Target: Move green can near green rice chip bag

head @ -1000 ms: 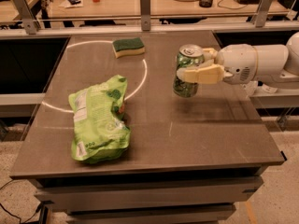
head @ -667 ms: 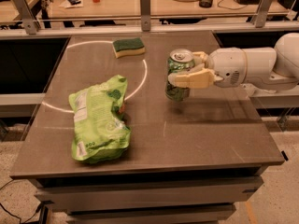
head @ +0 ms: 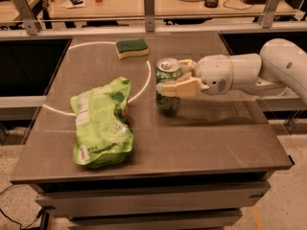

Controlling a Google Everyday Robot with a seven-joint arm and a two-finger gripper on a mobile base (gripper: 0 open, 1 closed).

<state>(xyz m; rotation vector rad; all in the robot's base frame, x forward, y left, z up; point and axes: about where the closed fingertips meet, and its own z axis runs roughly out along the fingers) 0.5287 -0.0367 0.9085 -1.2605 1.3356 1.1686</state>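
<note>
The green can (head: 168,71) stands upright, silver top up, held by my gripper (head: 173,78), which reaches in from the right with cream fingers (head: 178,88) shut around its sides. The can is at the middle of the table, its base at or just above the tabletop. The green rice chip bag (head: 101,123) lies flat and wrinkled on the left front part of the table, a short gap to the left of the can.
A green-and-yellow sponge (head: 132,48) lies at the back of the table (head: 216,138). A white arc (head: 144,83) is marked on the tabletop. A rail with posts (head: 148,4) runs behind the table, with a cluttered desk beyond.
My gripper has carried the can leftward across the table, from the right part toward the middle, closer to the bag. The bag and sponge have not moved.
</note>
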